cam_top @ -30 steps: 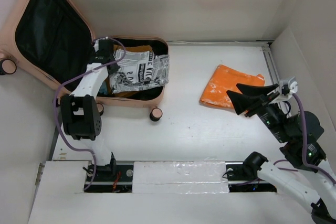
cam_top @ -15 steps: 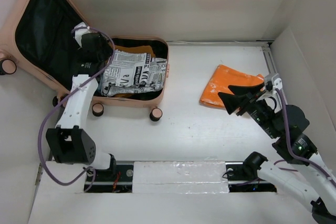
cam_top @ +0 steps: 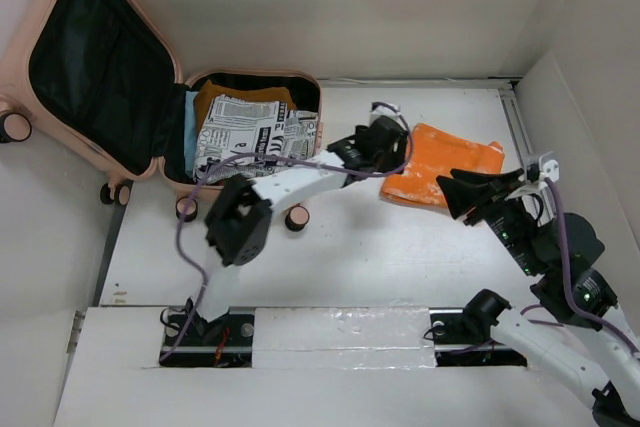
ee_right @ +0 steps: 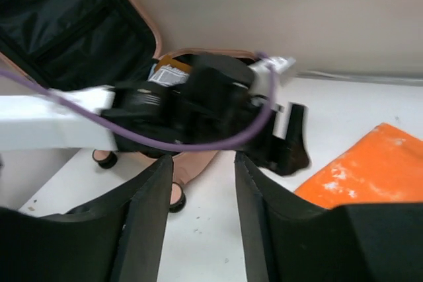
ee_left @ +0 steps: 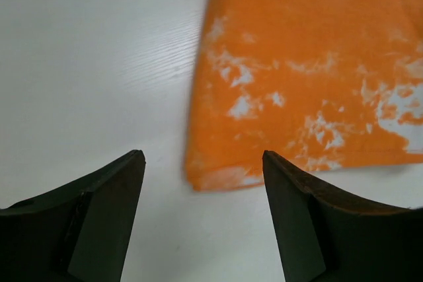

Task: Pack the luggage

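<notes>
Swung clear of the luggage (cam_top: 70, 17) since the earlier frame, the left arm (cam_top: 300, 179) is now stretching rightward across the white table (cam_top: 400, 257). The newspaper-print garment (cam_top: 250, 132) it was handling is left lying in the case.

At far left, the luggage is sitting open. Its black-lined lid is leaning back against the wall, so the lower shell is facing upward to receive items. The newspaper-print garment is resting in that shell on top of a mustard-brown garment (cam_top: 225, 97), which suggests that packing is partly done.

Moving right, the left arm is extending from its base with its elbow raised and bent. Its wrist is angling down so that the left gripper (cam_top: 385, 152) is hovering over the near-left corner of the folded orange cloth (cam_top: 440, 162). In the left wrist view the left gripper (ee_left: 201, 163) is holding its fingers well apart and empty. They are framing the corner of the cloth (ee_left: 297, 77), apparently lining up for a pinch.

The orange cloth is lying flat on the table, well apart from the luggage, probably the next item to pack.

At right, the right arm (cam_top: 560, 257) is folding back on itself. The right gripper (cam_top: 458, 195) is pointing leftward high above the table. Its fingers are parted with nothing between them, seemingly waiting to assist.
</notes>
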